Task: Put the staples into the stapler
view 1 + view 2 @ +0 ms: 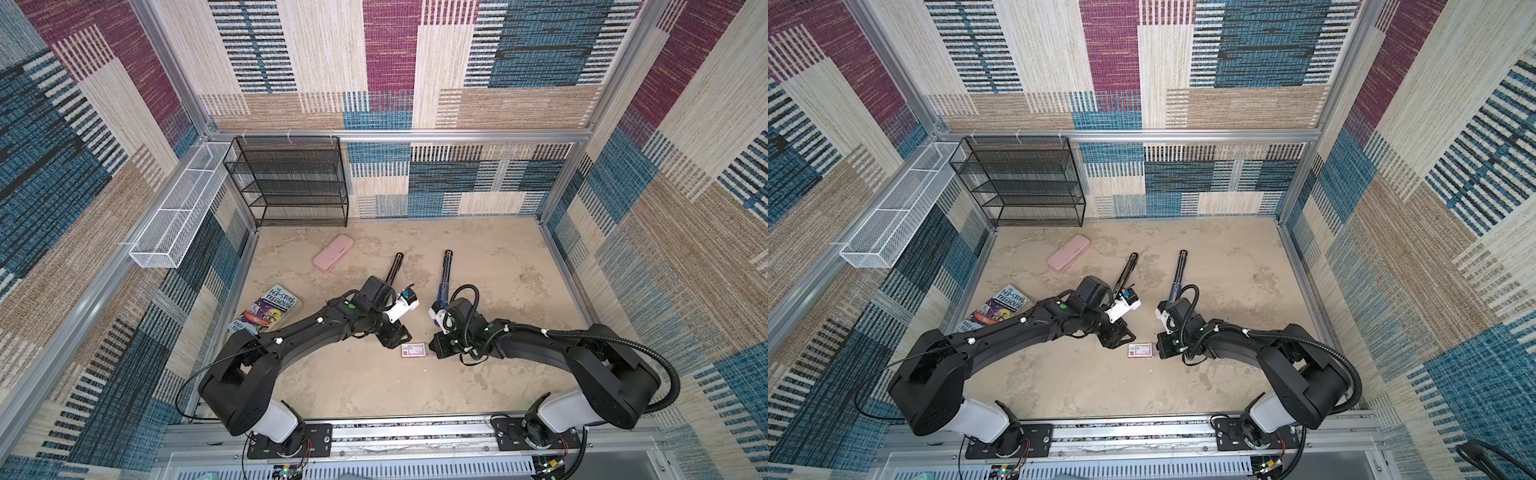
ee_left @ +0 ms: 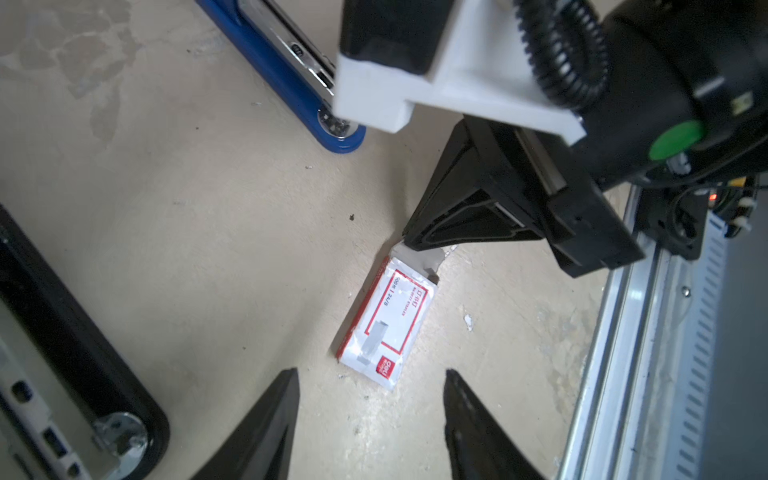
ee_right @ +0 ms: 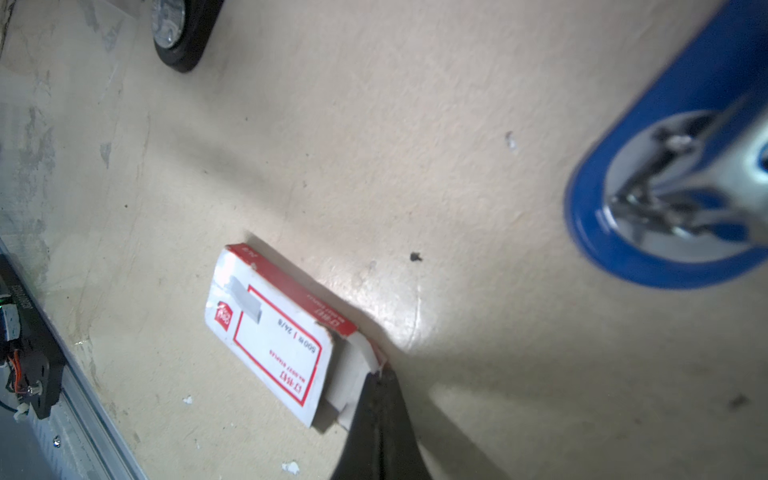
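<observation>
so the staples box [image 1: 413, 350] lies flat, long axis 9-to-3 in a top view. left gripper [image 2: 372, 372] is spread at its 9 end, and right gripper [image 3: 380, 374] is pressed together, touching the 3 o'clock flap.

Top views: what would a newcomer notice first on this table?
The small white and red staple box lies flat on the table between the two grippers: the left gripper hovers open at one end of it, and the shut right gripper touches its open flap end. Farther back lie two opened staplers, a black stapler and a blue stapler.
</observation>
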### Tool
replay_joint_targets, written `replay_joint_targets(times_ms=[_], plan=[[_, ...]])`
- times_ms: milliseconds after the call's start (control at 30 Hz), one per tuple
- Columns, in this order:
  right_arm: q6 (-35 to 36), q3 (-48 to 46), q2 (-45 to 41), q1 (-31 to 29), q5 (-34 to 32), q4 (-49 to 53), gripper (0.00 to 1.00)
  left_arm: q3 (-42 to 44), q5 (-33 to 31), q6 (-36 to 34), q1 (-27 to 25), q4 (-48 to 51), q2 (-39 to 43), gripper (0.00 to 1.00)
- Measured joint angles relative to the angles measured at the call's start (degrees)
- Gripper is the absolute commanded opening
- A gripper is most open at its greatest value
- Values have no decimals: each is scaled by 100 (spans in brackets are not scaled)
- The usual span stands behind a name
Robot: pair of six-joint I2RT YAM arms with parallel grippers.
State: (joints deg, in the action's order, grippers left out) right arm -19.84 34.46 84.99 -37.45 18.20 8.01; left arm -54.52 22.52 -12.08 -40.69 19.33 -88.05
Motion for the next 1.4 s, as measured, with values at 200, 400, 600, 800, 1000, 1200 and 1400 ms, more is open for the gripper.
replay_joint_targets(times_ms=[200, 400, 600, 800, 1000, 1200, 1400], plan=[[83, -2, 42, 20, 162, -17, 0, -181, -35, -608, -140, 138, -457, 76], [125, -2, 50, 20, 225, -39, 0, -118, -160, -896, -332, 59, -590, 76], [127, -2, 120, 31, 317, -131, 0, 24, -450, -1189, -660, -57, -730, 76], [210, -2, 142, 31, 389, -162, 0, -96, -826, -1298, -804, -125, -1051, 76], [273, -2, 142, 68, 483, -111, 0, -107, -1040, -1331, -922, -267, -1178, 74], [348, -2, 131, 114, 608, -2, 0, -37, -1104, -1305, -1003, -422, -1204, 71], [428, -59, 63, 201, 721, 90, 1, 33, -1169, -1191, -1108, -584, -1211, 72]])
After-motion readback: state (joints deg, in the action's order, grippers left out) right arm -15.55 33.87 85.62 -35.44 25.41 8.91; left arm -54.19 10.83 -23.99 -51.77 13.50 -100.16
